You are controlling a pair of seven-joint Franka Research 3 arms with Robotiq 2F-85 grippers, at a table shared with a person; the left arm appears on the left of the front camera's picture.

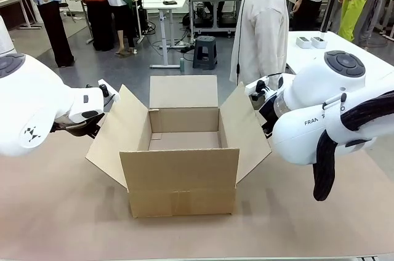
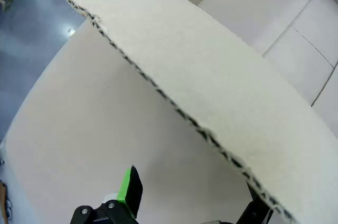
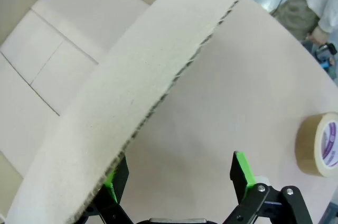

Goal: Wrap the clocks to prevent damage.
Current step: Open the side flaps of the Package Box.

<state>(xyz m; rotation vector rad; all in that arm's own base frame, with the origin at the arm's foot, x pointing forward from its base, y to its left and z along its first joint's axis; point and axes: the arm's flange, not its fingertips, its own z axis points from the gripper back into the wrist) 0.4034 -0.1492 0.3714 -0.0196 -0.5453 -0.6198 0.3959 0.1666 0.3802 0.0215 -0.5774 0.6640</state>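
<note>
The clocks are out of view. An open cardboard box [image 1: 180, 178] stands in the middle of the table with all its flaps spread, and its inside looks bare. My left gripper [image 1: 102, 96] is at the outer edge of the left flap [image 1: 114, 135]. In the left wrist view this gripper [image 2: 195, 205] is open, with the flap's corrugated edge [image 2: 174, 108] passing over its right-hand finger. At the right flap [image 1: 246, 128] is my right gripper [image 1: 263, 92]. It too is open [image 3: 179, 182], and that flap's edge [image 3: 158, 102] reaches down to one green pad [image 3: 113, 182].
A roll of tan packing tape [image 3: 319, 145] lies on the table to the right of the box. A person in a cream shirt [image 1: 265, 27] stands at the far side. The brown table [image 1: 55, 212] has free room in front of the box and on both sides.
</note>
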